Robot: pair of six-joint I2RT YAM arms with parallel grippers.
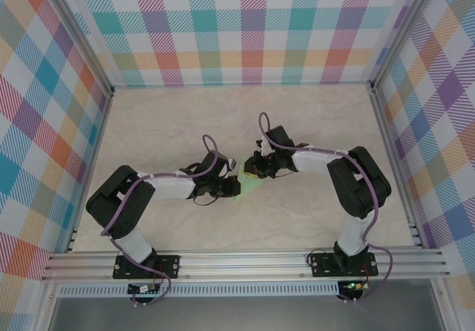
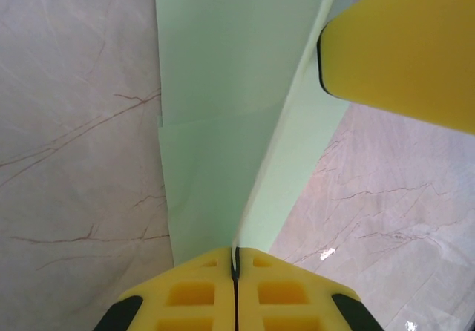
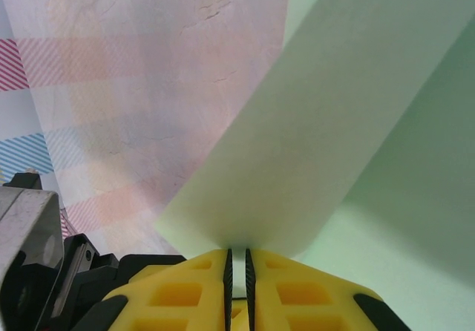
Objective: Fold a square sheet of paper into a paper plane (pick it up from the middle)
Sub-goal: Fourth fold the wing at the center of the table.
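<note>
Sheet of paper (image 2: 215,86): pale green, partly folded, overlapping layers visible. It sits mid-worktop (image 2: 74,123), between the two arms.

Left claw (image 2: 235,268): pads pressed together, pinching a raised crease at the sheet's 6 o'clock end in the left wrist view. The flaps fall away to either side. Likely purpose: keeping the ridge upright so the fold line stays put.

Right claw (image 3: 236,268): nearly closed, with a thin flap ungripped in the slit and rising toward 1 o'clock in its own view.

Top view: left claw at the paper's 9 o'clock, right claw at 1 o'clock, close together.

Judgement: only the left claw holds the paper. Not yet a dart.
</note>
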